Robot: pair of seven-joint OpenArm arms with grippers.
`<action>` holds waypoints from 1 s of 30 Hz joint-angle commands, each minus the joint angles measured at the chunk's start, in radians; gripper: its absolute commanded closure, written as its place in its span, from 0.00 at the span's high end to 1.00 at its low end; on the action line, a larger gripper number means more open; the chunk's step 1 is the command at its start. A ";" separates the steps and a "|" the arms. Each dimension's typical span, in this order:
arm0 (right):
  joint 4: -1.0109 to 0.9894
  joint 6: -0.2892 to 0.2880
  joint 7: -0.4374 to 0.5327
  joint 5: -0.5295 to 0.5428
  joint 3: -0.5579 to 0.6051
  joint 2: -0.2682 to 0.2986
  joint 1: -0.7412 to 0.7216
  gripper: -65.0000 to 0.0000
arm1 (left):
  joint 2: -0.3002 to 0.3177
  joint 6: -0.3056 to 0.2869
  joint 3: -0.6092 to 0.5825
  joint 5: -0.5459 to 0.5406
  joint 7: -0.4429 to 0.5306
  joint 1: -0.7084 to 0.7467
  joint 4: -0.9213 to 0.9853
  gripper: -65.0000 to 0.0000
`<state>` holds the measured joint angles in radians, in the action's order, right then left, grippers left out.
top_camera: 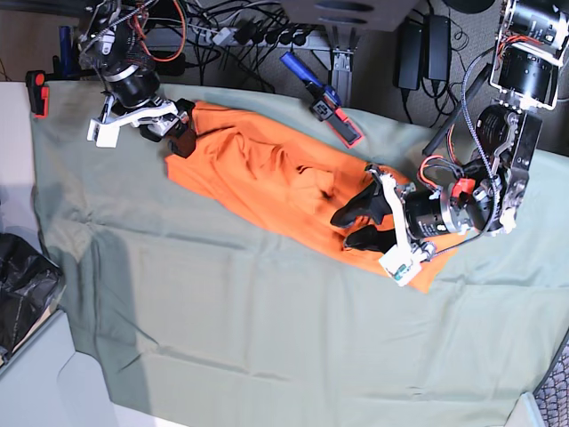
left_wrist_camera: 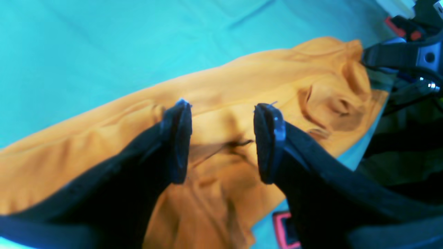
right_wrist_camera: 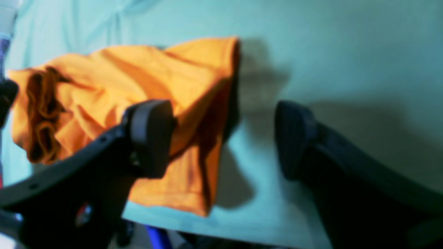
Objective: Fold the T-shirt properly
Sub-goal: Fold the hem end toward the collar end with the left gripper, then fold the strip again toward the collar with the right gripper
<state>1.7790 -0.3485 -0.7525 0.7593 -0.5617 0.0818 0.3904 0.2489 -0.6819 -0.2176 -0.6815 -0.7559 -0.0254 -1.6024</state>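
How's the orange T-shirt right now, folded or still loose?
Not neatly folded. The bright orange fabric T-shirt lies as a long rumpled band on the sage-green cloth, wrinkled, with bunched ends near both open claws.

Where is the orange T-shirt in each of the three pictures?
Left wrist: the T-shirt runs from lower left to upper right, behind the open left gripper.
Right wrist: it is bunched at centre left, partly behind one finger of the open right gripper.
Base: it stretches from upper left to centre right.
Shared landmark: the green cloth under the shirt shows in all three.
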 commanded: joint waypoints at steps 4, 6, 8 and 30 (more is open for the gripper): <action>-0.015 -0.088 0.018 0.042 0.028 -0.035 -0.016 0.69 | 0.003 -0.006 0.025 -0.017 0.018 -0.020 -0.020 0.50; -0.014 -0.088 0.018 0.042 0.056 -0.047 -0.017 0.68 | 0.004 -0.006 0.048 -0.017 0.017 -0.021 -0.020 0.50; -0.014 -0.087 0.018 0.042 0.081 -0.051 -0.016 0.68 | 0.004 -0.006 0.079 -0.017 0.008 -0.022 -0.020 0.50; -0.014 -0.086 0.175 -0.117 -0.051 0.037 -0.019 0.00 | 0.131 -0.016 0.351 -0.136 -0.054 -0.021 -0.020 0.50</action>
<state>1.7489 -0.3500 -0.6079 0.6350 -0.6044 0.1020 0.3714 0.3672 -0.6895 0.1287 -0.7990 -0.8314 -0.0280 -1.6024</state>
